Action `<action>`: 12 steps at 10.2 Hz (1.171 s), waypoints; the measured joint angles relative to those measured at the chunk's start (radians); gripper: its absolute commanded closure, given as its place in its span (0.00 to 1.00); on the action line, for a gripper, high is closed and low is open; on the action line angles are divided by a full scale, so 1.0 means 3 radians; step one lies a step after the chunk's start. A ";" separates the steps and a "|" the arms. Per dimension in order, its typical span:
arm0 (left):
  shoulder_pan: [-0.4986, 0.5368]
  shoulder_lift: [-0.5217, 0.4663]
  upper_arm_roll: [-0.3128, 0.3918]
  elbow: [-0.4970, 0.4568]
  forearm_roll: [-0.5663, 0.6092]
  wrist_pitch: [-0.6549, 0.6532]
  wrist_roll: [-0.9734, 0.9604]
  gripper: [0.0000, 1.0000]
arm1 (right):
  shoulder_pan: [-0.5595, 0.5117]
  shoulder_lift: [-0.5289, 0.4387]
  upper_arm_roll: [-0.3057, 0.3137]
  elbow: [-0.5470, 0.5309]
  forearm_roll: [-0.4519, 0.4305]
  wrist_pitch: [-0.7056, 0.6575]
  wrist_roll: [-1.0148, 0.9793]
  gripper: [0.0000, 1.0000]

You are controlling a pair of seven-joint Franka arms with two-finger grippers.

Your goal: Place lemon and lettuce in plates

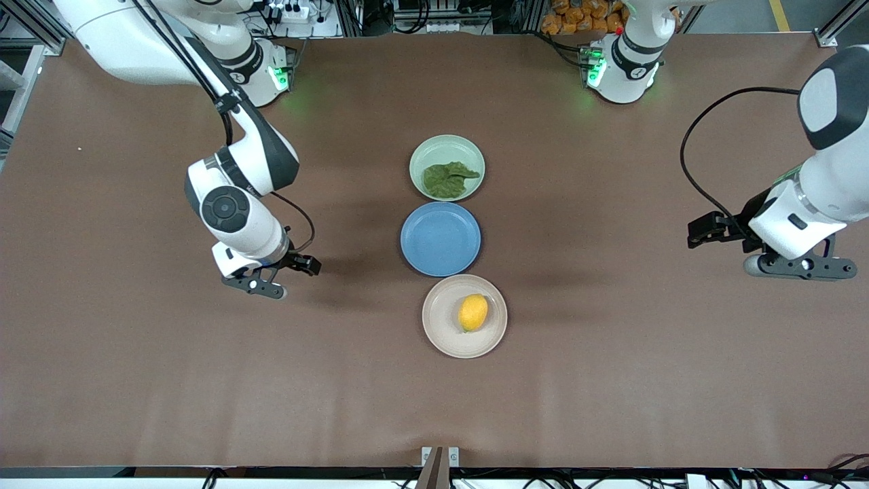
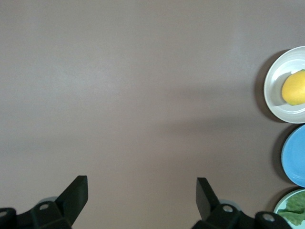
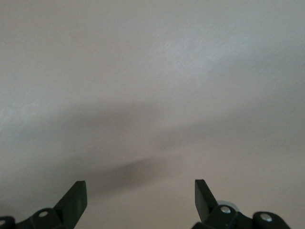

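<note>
Lemon [image 1: 472,312] on beige plate [image 1: 438,334] — pincers well apart.

This is a robotics lab, not a home or a kitchen. Two white robot arms are fixed on the surface [image 1: 136,380], which is covered with one plain brown mat. Their round bases [image 1: 621,68] show small green status lights, and black cables [image 1: 699,170] hang along the arms. At the edge where the bases stand, there are aluminium frame profiles [image 1: 30,27], a white power strip [image 1: 295,12] with plugs, and more wires. At the edge nearest to the camera, a small metal bracket [image 1: 439,456] and more cables are visible. The toy-like food on plastic plates [image 1: 447,167] looks as test material, not as a real meal
</note>
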 measured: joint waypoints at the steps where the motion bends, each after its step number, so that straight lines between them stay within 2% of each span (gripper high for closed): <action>1: -0.0001 -0.0034 0.0000 0.0010 -0.0013 -0.0027 0.0000 0.00 | 0.0007 -0.0028 -0.0104 -0.0008 0.0000 -0.0001 -0.0130 0.00; 4: -0.0005 -0.0101 0.0000 0.0117 -0.0016 -0.0249 0.0000 0.00 | 0.0123 -0.0108 -0.0572 -0.0087 0.0021 0.0005 -0.0655 0.00; 5: -0.0005 -0.0134 0.0000 0.0134 -0.0016 -0.0318 0.0000 0.00 | 0.0170 -0.0131 -0.0753 -0.0091 0.0118 0.0006 -0.0916 0.00; 7: -0.0005 -0.0173 0.0001 0.0200 -0.0016 -0.0446 0.0000 0.00 | 0.0247 -0.0196 -0.1119 -0.0092 0.0494 0.0006 -0.1556 0.00; 8: -0.0005 -0.0185 0.0001 0.0236 -0.0016 -0.0490 0.0000 0.00 | 0.0266 -0.0248 -0.1236 -0.0099 0.0588 -0.0002 -0.1753 0.00; 10: -0.0005 -0.0198 0.0001 0.0259 -0.0016 -0.0521 0.0000 0.00 | 0.0282 -0.0459 -0.1273 -0.0254 0.0610 -0.0009 -0.1820 0.00; 12: -0.0005 -0.0208 0.0001 0.0265 -0.0016 -0.0535 0.0000 0.00 | 0.0313 -0.0834 -0.1273 -0.0574 0.0615 -0.0011 -0.1820 0.00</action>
